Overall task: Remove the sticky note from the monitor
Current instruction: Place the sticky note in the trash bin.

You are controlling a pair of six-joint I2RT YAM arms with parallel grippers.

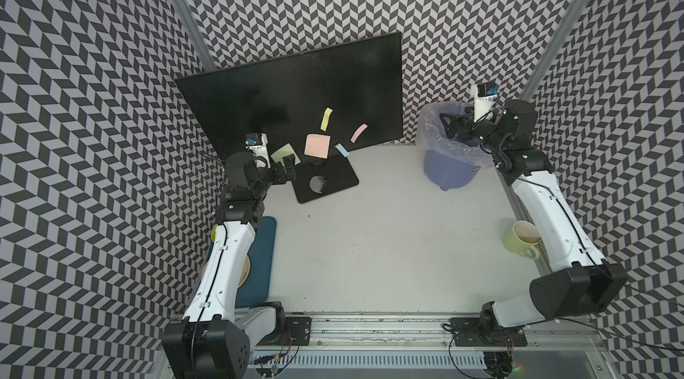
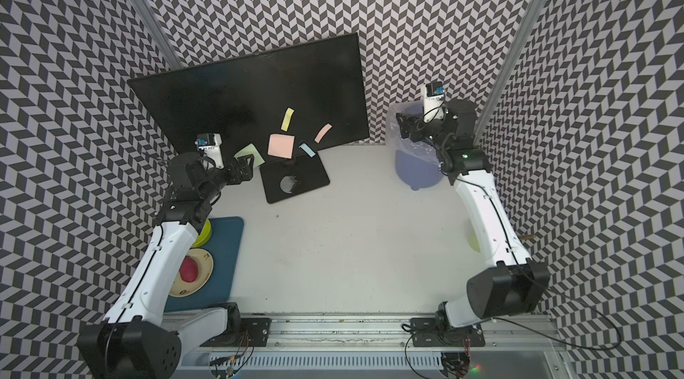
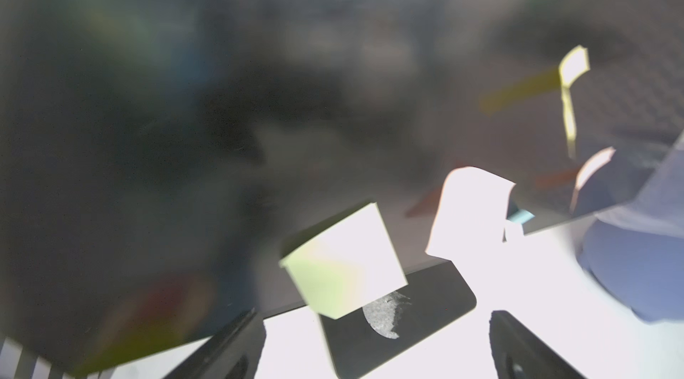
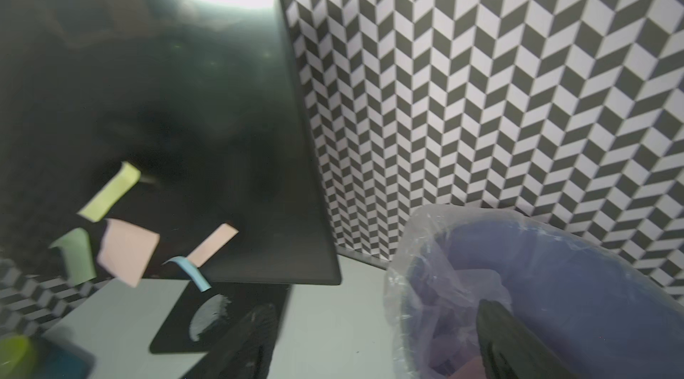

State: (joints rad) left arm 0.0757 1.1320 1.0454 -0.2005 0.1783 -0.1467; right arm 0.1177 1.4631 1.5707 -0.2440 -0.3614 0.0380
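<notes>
Five sticky notes hang on the lower part of the monitor [image 1: 288, 99], the big black screen standing upper middle in both top views on one rectangular black base plate [image 1: 333, 183]. The five are a yellow strip [image 1: 326, 119], a pink strip [image 1: 359, 133], a blue strip [image 1: 341, 149], a pink square [image 1: 317, 145] and a green square [image 1: 283, 153], their free edges curling off the glass. Two arms reach in. The left gripper [image 1: 283, 170], centre left, sits just beside the green square with its jaws spread wide and nothing between them. In the left wrist view its two fingers [image 3: 229, 347] flank that note without touching it. The right gripper [image 1: 446, 125], upper right, is over the mouth of the one bluish bin [image 1: 449, 177] with its clear plastic liner. Its jaws stand apart too and hold nothing, and one finger [image 4: 514, 344] shows against the bin's inside. The white table [image 1: 388, 247] also carries one pale green mug [image 1: 516, 247] at the right edge. One teal mat [image 1: 264, 247] at lower left bears one plate [image 2: 204, 266] with a red rounded thing [image 2: 188, 270] on it.
</notes>
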